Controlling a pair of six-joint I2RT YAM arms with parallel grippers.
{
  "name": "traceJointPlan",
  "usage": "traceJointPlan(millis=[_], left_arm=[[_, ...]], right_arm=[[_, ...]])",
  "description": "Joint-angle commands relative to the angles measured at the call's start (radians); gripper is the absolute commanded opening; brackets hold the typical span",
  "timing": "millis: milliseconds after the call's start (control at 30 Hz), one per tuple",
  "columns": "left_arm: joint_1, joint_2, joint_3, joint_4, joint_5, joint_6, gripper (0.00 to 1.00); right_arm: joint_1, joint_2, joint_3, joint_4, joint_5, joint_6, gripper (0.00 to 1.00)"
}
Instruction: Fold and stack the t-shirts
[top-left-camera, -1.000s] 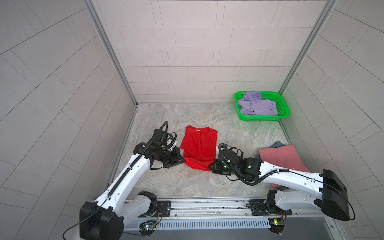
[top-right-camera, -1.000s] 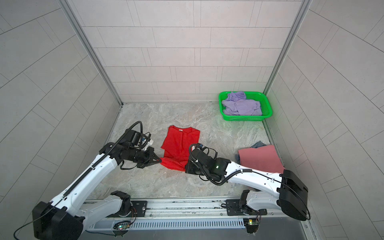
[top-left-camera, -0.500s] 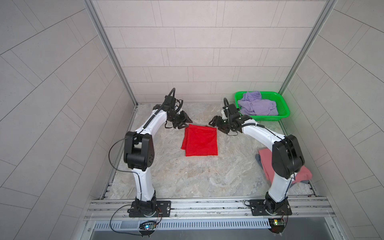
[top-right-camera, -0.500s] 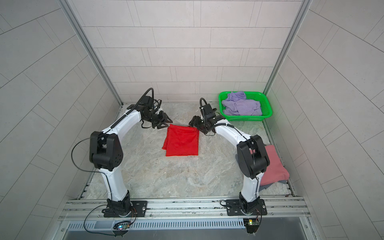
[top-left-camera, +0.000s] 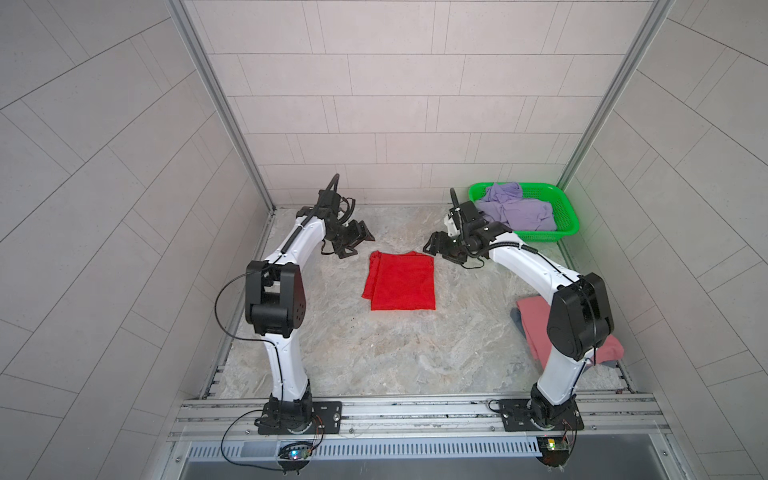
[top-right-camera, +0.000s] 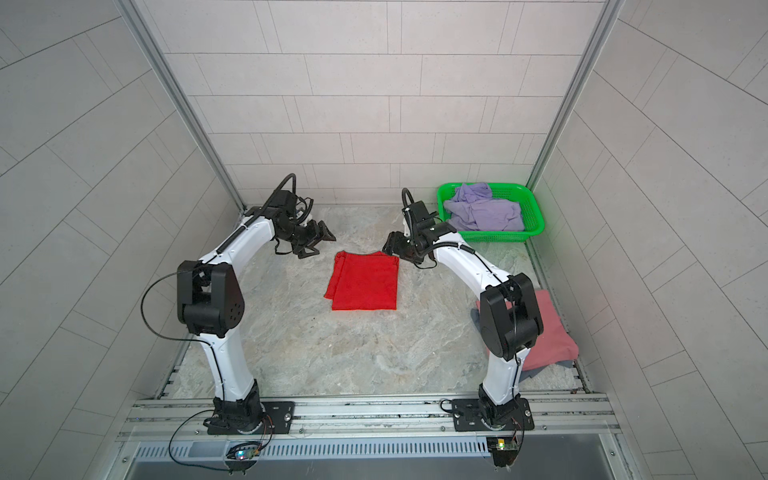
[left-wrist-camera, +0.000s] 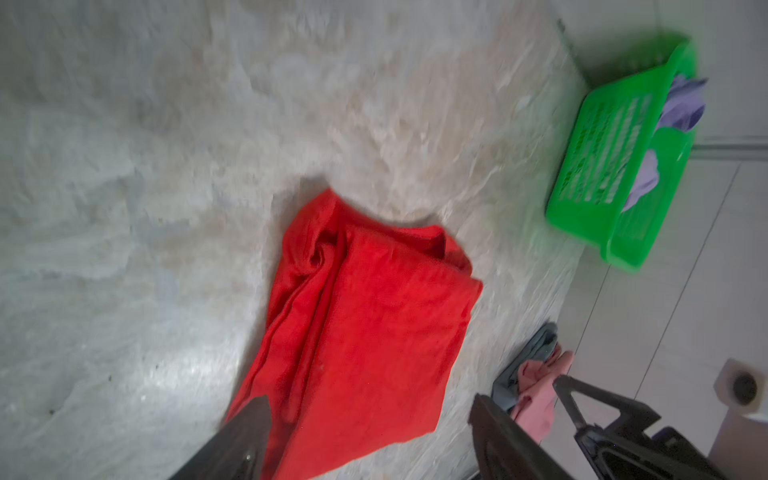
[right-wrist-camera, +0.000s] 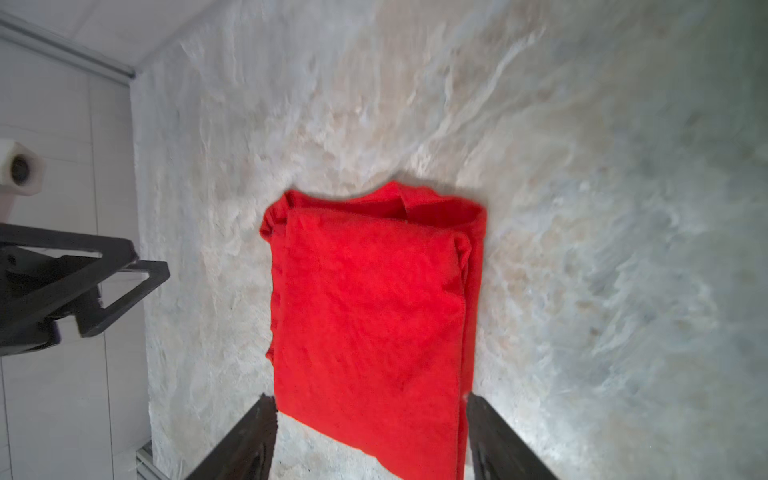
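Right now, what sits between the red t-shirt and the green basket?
The right claw, open, is there, beside the red t-shirt's far corner and short of the green basket. Both top views show it.

Marbled table: 1 red shirt at centre, basket upper right, grey shirt under pink shirt at right.
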Motion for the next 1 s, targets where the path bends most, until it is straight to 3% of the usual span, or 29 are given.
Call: traceJointPlan(millis=[0, 133, 433, 667, 700, 833, 967], left_arm=[[-0.018, -0.055, -0.163, -0.029, -0.039, 0.103, 0.83], [-0.021, -0.062, -0.321, 0.060, 0.001, 0.105, 0.84], [-0.072, -0.080, -0.444, 0.153, 0.091, 0.043, 0.85], [-0.149, -0.084, -0.567, 0.321, 0.107, -0.141, 0.79], [-0.164, -0.082, -0.574, 0.342, 0.095, -0.163, 0.75], [-0.222, -0.045, -0.594, 0.460, 0.052, -0.314, 0.40], [-0.271, -0.040, -0.575, 0.583, 0.058, -0.476, 0.13]], right_arm=[[0.050, 0.007, -0.048, 0.012, 0.059, -0.033, 0.70], [0.092, 0.102, -0.048, 0.055, 0.076, -0.032, 0.73], [0.097, 0.258, -0.007, 0.081, 0.085, -0.016, 0.73], [0.050, 0.204, -0.020, 0.135, 0.042, -0.014, 0.81], [0.043, 0.186, -0.029, 0.138, 0.041, -0.007, 0.83], [0.009, 0.055, -0.138, 0.161, 0.045, 0.101, 0.93], [-0.030, -0.127, -0.368, 0.242, 0.022, 0.293, 0.99]])
